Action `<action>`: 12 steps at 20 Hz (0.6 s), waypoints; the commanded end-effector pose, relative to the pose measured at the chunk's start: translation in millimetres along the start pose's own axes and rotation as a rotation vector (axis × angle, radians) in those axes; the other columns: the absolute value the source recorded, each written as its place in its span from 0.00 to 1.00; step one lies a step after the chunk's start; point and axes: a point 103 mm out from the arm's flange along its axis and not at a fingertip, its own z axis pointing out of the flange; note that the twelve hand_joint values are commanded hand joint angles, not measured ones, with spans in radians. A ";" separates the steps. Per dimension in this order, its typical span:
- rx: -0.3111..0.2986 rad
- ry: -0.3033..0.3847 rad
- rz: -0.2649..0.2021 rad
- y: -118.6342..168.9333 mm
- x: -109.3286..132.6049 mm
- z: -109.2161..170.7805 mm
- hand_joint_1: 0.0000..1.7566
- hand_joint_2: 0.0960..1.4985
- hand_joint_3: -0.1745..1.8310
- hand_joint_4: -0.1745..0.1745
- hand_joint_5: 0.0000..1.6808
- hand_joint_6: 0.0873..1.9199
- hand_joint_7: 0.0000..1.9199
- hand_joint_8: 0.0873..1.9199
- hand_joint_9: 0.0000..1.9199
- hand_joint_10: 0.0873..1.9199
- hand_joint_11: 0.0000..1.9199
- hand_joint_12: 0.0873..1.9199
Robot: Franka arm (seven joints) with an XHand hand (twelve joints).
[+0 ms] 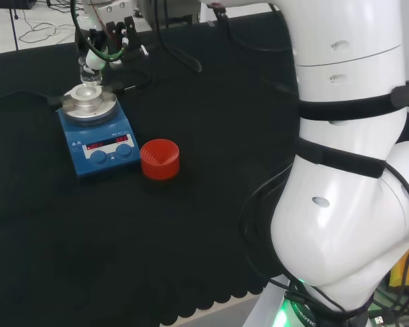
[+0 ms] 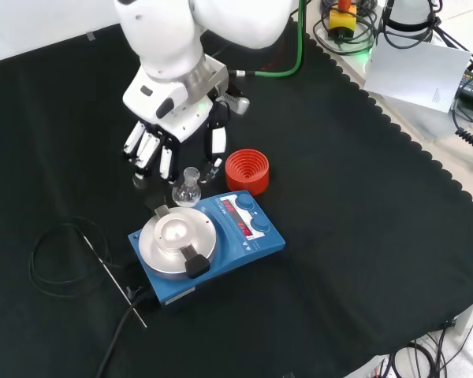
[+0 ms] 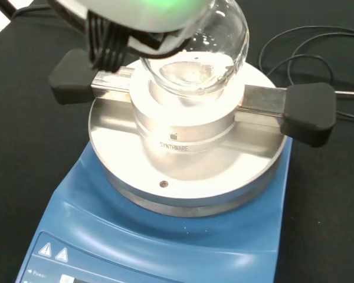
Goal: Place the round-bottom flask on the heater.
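Hand [image 2: 169, 146] fingers pinch the round-bottom flask [image 2: 187, 187] by its neck, just above the blue heater [image 2: 244, 240].

In the wrist view the flask [image 3: 194, 53] has its neck hidden behind a blurred white part of the hand [image 3: 147, 12]. The heater [image 3: 165, 236] is cut off at six o'clock. In the head view the flask is small but visible below the fingers [image 1: 90, 63].

hand [image 2: 173, 130] holding flask [image 2: 187, 189], above heater [image 2: 221, 252]
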 end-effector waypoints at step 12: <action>0.028 0.002 -0.039 29.2 8.3 18.8 0.63 0.41 0.50 0.62 0.65 0.54 0.16 0.32 0.32 0.28 0.19 0.69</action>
